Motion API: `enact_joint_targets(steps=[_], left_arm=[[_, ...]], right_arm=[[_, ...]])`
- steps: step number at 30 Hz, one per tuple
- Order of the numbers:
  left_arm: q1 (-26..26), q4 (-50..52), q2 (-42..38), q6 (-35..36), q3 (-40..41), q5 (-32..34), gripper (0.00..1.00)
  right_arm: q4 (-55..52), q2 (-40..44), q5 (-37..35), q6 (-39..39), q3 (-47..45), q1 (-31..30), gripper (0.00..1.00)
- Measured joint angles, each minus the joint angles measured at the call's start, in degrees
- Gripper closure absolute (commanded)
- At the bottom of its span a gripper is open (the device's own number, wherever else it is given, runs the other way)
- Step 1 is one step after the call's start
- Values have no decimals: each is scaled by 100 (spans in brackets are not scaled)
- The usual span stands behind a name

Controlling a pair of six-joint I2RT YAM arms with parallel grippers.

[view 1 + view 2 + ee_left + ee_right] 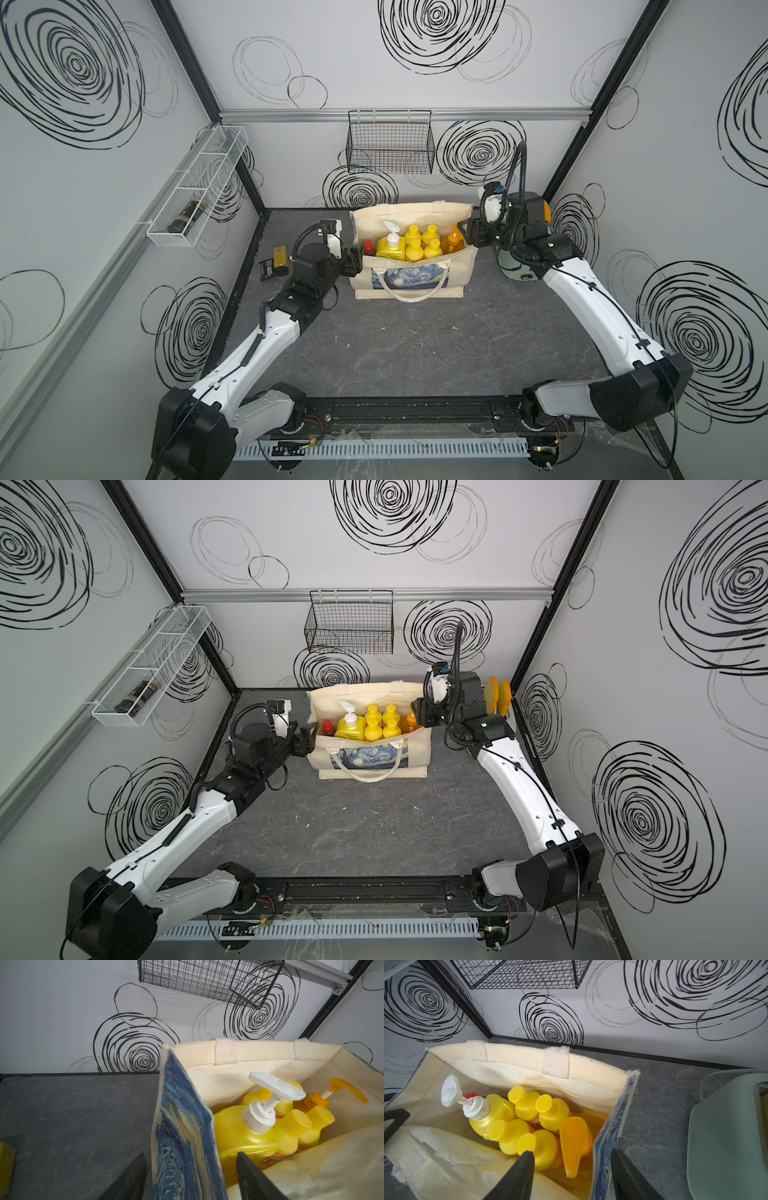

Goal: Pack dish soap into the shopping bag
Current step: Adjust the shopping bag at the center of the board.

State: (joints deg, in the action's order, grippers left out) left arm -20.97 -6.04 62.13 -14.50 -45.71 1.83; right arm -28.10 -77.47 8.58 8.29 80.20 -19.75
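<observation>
The cream shopping bag [457,274] [417,756] stands open at the back of the table, its starry picture facing front. Dish soap stands upright inside it: a yellow pump bottle [390,248] [239,1132] [496,1109], several yellow-capped bottles [424,243] [544,1145], an amber pump bottle [453,242] [573,1140] and a red-capped one [368,247]. My left gripper [356,262] [190,1155] is open and straddles the bag's left side wall [182,1126]. My right gripper [464,232] [572,1151] is open astride the right side wall [604,1147].
A black wire basket [390,145] hangs on the back wall above the bag. A white wire shelf [195,187] on the left wall holds a dark jar. Small yellow-and-black packets [276,262] lie left of my left arm. A pale green appliance [726,1136] sits right of the bag.
</observation>
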Motion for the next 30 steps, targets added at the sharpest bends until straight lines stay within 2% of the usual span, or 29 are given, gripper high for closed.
enact_joint_targets(steps=[4,9,15,22,25,30], left_arm=[[-149,-2,-442,-52,367,87,31],[-203,48,-481,-76,352,129,30],[-190,459,-83,-28,-562,227,29],[55,715,732,57,-2157,186,30],[90,813,826,118,-2203,173,30],[127,914,846,142,-1764,48,32]], right_arm=[[-125,0,-31,-42,0,-9,38],[-164,0,-44,-63,0,-9,40],[-166,0,-94,-66,0,0,41],[-168,-114,-125,-85,142,76,41],[-168,-229,-131,-103,219,175,41],[-181,-444,-131,-105,260,269,47]])
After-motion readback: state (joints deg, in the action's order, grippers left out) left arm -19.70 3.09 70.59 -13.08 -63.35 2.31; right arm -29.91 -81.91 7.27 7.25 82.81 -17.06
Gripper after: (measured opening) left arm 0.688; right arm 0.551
